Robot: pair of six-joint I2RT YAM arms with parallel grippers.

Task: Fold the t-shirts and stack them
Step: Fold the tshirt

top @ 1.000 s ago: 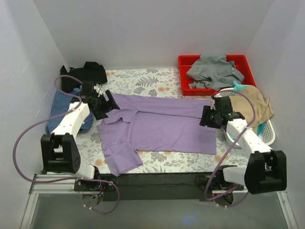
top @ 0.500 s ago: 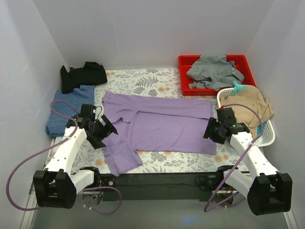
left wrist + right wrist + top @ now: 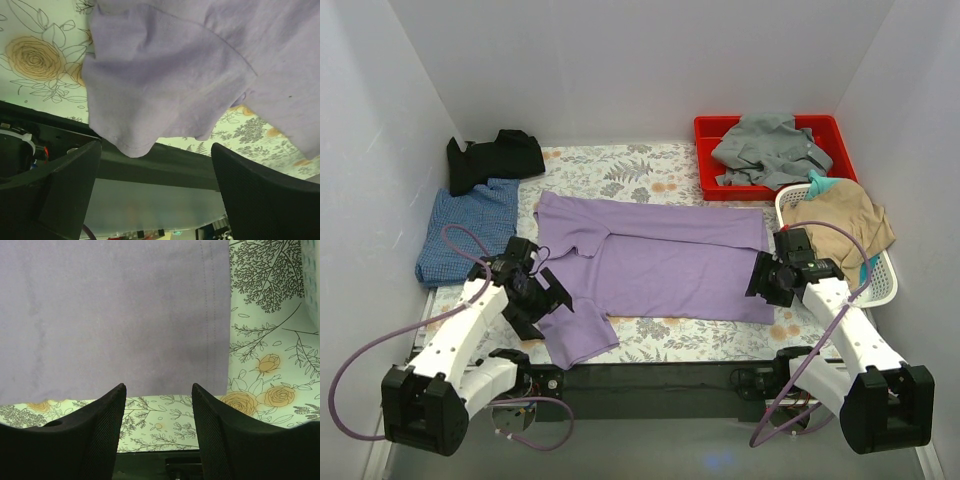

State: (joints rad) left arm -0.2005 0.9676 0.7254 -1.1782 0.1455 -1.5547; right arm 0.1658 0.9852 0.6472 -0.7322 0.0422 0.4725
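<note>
A plain lilac-purple cloth t-shirt (image 3: 665, 265) lies flat across the floral-print worktop (image 3: 620, 170). The left claw (image 3: 155, 150) gapes wide, empty, above its near sleeve; the right claw (image 3: 157, 387), half parted and empty, hovers over its hem.

Floral table (image 3: 650, 165): lilac t-shirt (image 3: 660, 265) centre; blue shirt (image 3: 470, 225), black shirt (image 3: 495, 155) left; red bin (image 3: 708, 185), white basket (image 3: 882, 283) right
</note>
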